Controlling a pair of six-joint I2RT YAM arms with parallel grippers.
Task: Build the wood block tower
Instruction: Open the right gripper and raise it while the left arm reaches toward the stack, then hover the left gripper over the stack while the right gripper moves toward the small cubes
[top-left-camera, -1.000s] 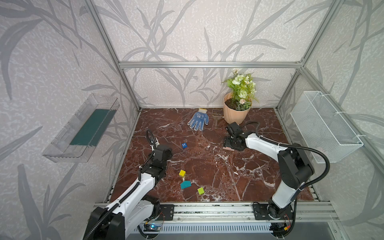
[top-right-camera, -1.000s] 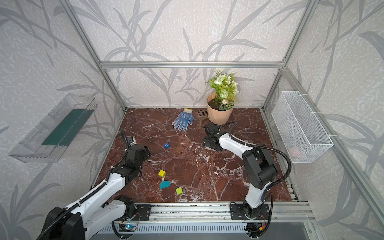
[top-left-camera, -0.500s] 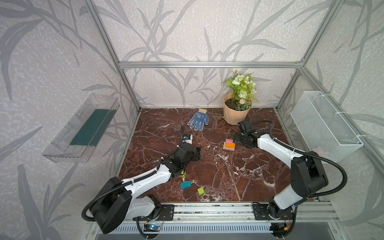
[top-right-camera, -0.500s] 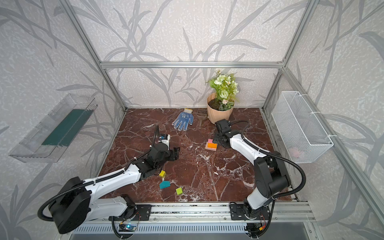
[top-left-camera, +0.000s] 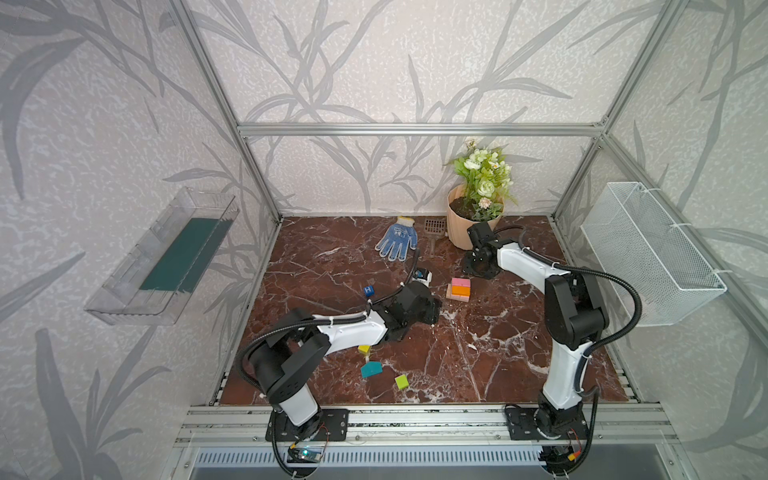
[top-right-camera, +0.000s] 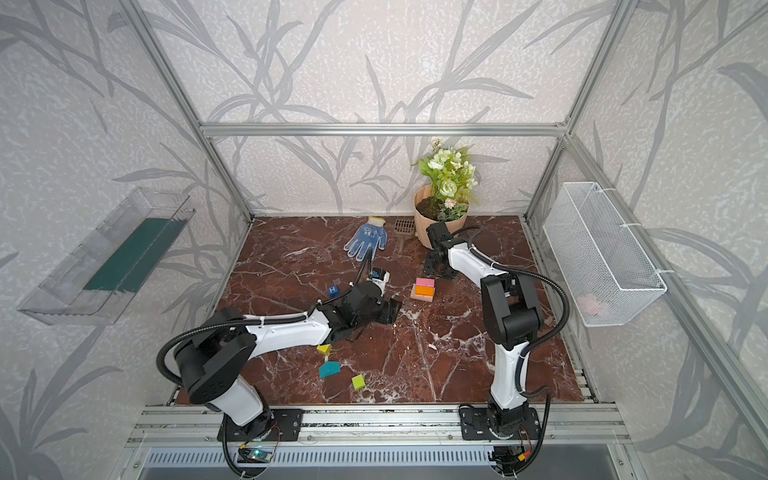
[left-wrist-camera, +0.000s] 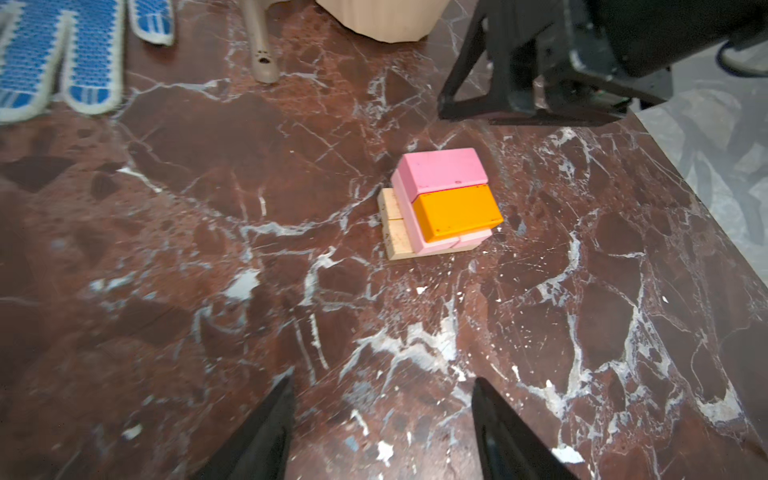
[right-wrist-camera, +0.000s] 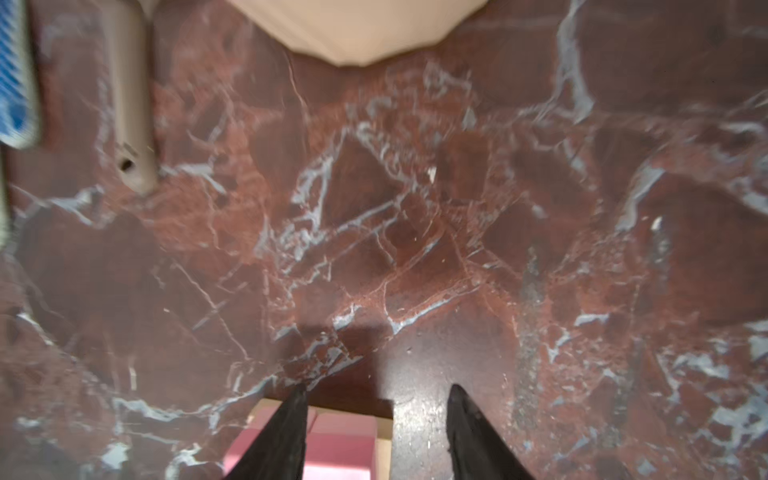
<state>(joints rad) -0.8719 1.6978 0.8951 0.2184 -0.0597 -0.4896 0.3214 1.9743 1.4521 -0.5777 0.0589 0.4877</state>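
The wood block tower (top-left-camera: 459, 287) (top-right-camera: 424, 289) stands mid-floor: tan base, a pink layer, then a pink and an orange block on top (left-wrist-camera: 444, 203). My left gripper (top-left-camera: 435, 309) (left-wrist-camera: 382, 382) is open and empty, low over the floor just left and in front of the tower. Behind the tower, towards the pot, my right gripper (top-left-camera: 480, 270) (right-wrist-camera: 378, 390) points down, open and empty; the pink top (right-wrist-camera: 340, 449) shows by one finger. Loose wood blocks lie apart: a blue "H" cube (top-left-camera: 368, 290), a yellow piece (top-left-camera: 364, 350), a teal piece (top-left-camera: 371, 369), a lime cube (top-left-camera: 402, 381).
A peach flowerpot (top-left-camera: 465, 232) with flowers stands at the back, close behind the right gripper. A blue glove (top-left-camera: 397, 239) and a small scoop (top-left-camera: 434, 228) lie beside it. A wire basket (top-left-camera: 648, 253) hangs on the right wall, a clear tray (top-left-camera: 166, 257) on the left wall.
The left arm has swung from the left side to the middle, up to the tower. The right gripper has drawn back off the tower towards the pot and its jaws have narrowed.
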